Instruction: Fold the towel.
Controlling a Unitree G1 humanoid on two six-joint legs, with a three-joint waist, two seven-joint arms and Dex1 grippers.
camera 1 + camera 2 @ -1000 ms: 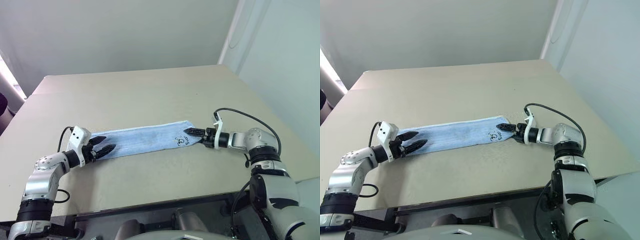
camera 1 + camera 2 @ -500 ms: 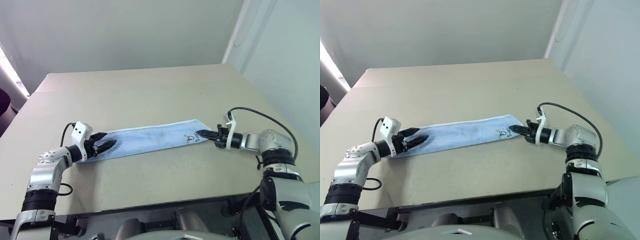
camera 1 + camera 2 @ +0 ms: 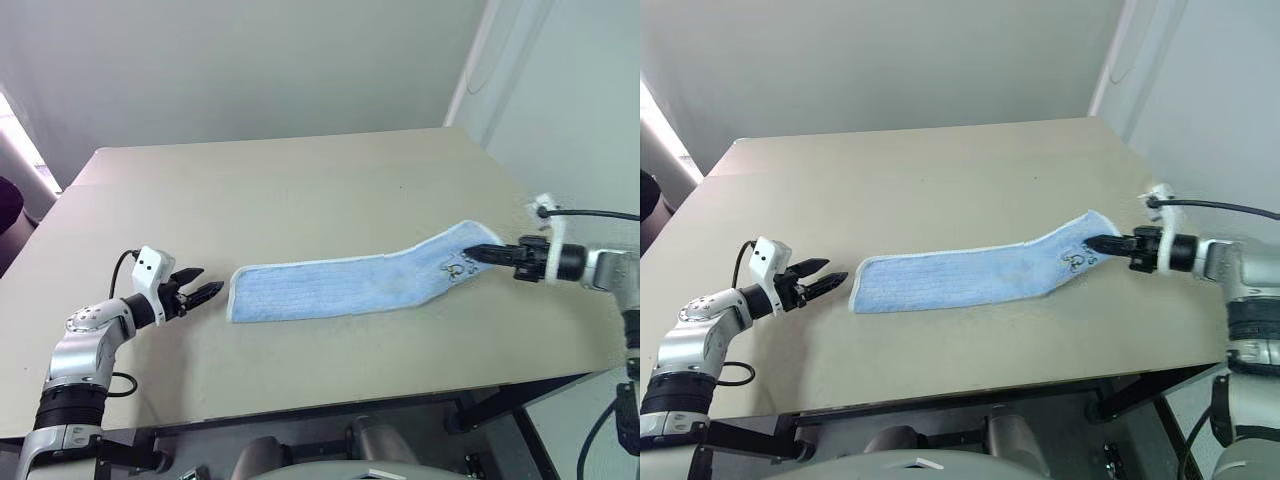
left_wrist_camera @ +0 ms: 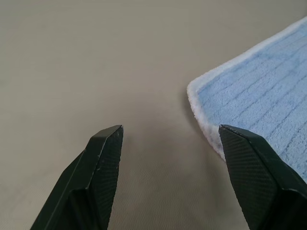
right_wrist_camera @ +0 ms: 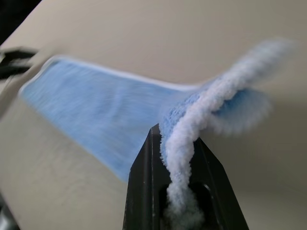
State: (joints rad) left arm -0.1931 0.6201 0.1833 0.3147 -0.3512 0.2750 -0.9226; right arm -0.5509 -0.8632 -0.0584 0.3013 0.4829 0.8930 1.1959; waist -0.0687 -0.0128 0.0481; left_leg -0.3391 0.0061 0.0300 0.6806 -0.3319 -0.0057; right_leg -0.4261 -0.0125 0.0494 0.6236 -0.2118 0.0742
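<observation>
The right gripper (image 3: 478,253) is clamped on the right end of the towel (image 3: 340,291). In the right wrist view its two black fingers (image 5: 144,191) are pressed together with the white stitched edge and blue pile bunched between them. That end of the towel is raised off the table (image 3: 300,190), so the cloth bends upward from about its right third, while the rest lies flat on the tabletop as a long narrow strip running left to right.

The left gripper (image 3: 205,291) sits low over the table just beside the left end of the towel, pointing toward it. Its fingers (image 4: 103,165) are spread wide with nothing between them. In the left wrist view the rounded white-edged corner of the towel lies just ahead of one fingertip, and bare table lies between the two fingers. It is apart from the cloth by a small gap in the head views.

Near the raised right end, just beside the right gripper's tips, a small dark logo (image 3: 1077,259) is printed on the blue cloth. It looks like a few curly marks, but its letters are too small to read. No other writing can be made out on the towel
</observation>
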